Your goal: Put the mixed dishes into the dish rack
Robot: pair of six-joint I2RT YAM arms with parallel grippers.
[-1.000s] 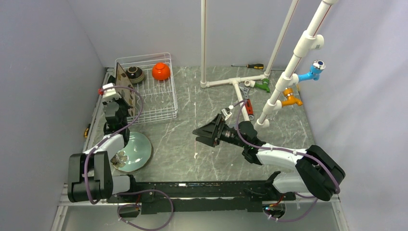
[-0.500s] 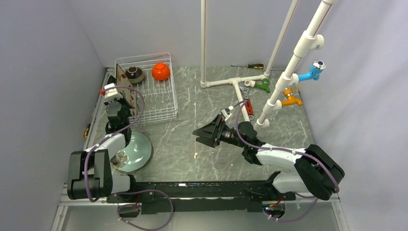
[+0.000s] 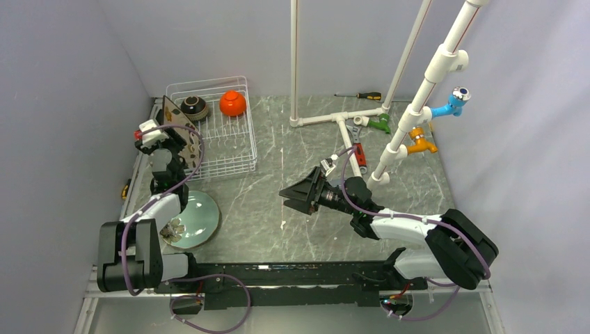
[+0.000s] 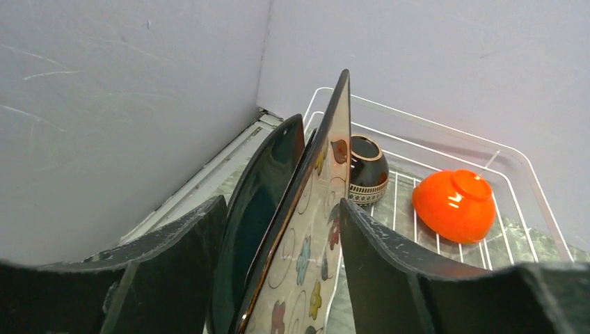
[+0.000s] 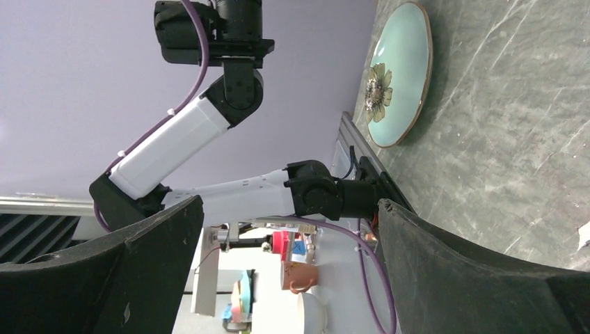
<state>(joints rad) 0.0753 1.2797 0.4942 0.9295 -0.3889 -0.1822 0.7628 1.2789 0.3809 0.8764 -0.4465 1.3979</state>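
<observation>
One left: pale green round plate (image 3: 198, 216) at the table's (image 3: 292, 146) near-left corner. Slick, brittle, so we'd pinch its rim. Our left gripper (image 4: 278, 206) and right gripper (image 3: 289, 198) both gape.

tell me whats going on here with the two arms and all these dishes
The left robot arm is loading dishes into the white dish rack. The left tool stands open around the brown floral plate and the dark teal plate, both on edge at the rack's left end. The dark brown bowl and orange bowl sit at the rack's far end. The pale green plate lies on the table in front of the rack, not yet loaded. The right tool hangs open and empty over mid-table.
</observation>
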